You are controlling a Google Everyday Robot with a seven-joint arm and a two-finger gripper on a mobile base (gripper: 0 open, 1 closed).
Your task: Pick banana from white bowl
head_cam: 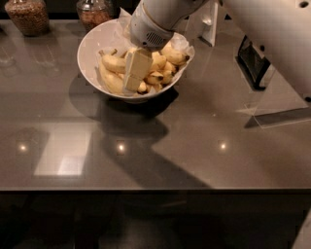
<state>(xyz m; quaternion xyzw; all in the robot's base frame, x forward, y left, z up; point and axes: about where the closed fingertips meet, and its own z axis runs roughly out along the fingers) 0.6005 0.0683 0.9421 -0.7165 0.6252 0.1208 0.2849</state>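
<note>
Nearest is the dark front edge of the glossy grey-brown tabletop [160,146], which carries three small bright light reflections, a pale rectangular glare at the left, and a broad dark shadow running from the front edge up to the bowl.

Farther back, left of centre, the wide round white bowl [89,43] stands on the tabletop, with a crumpled white paper liner [186,44] poking over its far and right rim. It holds a heap of yellow bananas. The long, thick, gently curved plain yellow banana [111,81] lies along the near left side of the bowl, at the bottom of the heap. It is inside the bowl and not lifted.

The cream-coloured two-finger gripper [132,83] reaches down into the bowl from above and to the right. Its tip is among the bananas, just right of the long banana. Whether it is released or grasping fruit cannot be told. The rounded white robot arm [160,19] rises from it toward the upper right.

To the right, a dark framed panel [250,61] stands well apart from the bowl. At the far edge are two glass jars with brown contents: one [28,17] at the far left, the other [93,12] just behind the bowl.
</note>
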